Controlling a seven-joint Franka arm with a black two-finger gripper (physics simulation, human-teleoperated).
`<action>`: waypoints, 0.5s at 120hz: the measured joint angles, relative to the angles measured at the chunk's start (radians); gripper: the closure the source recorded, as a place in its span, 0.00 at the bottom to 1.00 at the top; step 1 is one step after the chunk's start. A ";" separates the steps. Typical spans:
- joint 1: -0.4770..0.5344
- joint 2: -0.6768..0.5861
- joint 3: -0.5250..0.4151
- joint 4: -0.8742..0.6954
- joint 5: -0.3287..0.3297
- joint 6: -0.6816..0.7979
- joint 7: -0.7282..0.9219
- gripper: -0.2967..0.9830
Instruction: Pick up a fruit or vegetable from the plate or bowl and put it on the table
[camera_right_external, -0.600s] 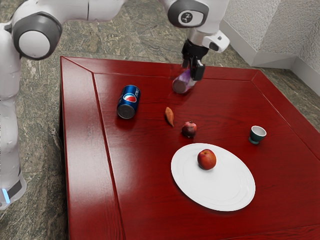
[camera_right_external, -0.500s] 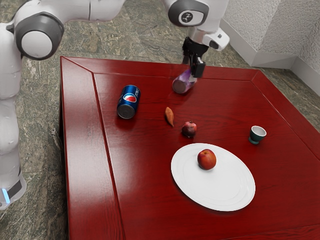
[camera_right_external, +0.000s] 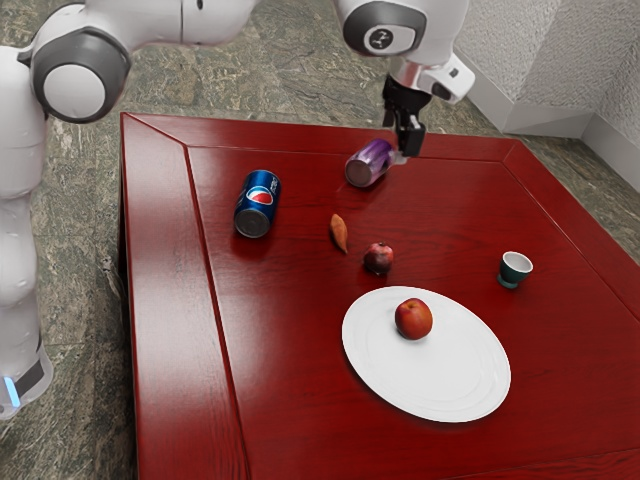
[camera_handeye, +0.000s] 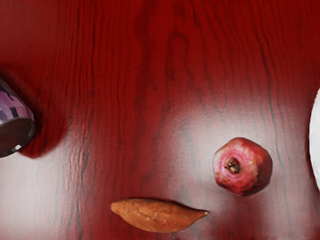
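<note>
In the exterior view my gripper (camera_right_external: 402, 136) is above the table's far part, just right of a purple can, its two fingers apart with nothing held. A red-orange round fruit (camera_right_external: 413, 319), like an apple or peach, rests on the white plate (camera_right_external: 455, 385). Off the plate, a pomegranate (camera_right_external: 378, 258) and a sweet potato (camera_right_external: 339, 233) lie on the red table (camera_right_external: 290, 330). The wrist view has the pomegranate (camera_handeye: 242, 166), the sweet potato (camera_handeye: 157, 215) and an edge of the plate (camera_handeye: 315, 142).
The purple can (camera_right_external: 369, 164) lies on its side near the gripper, with its end (camera_handeye: 14, 125) in the wrist view. A blue Pepsi can (camera_right_external: 257, 204) is toward the exterior view's left. A small green cup (camera_right_external: 514, 269) stands beyond the plate, toward the exterior view's right.
My hand has shifted a little toward the exterior view's right, uncovering more of the purple can. The fruit, plate and other objects have stayed where they were.
</note>
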 joint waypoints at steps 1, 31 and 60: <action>-0.004 -0.002 -0.001 0.000 -0.001 -0.002 0.000 0.23; -0.317 0.047 -0.031 -0.011 0.008 -0.018 0.067 0.23; -0.255 0.259 -0.022 0.035 -0.053 0.031 0.158 0.23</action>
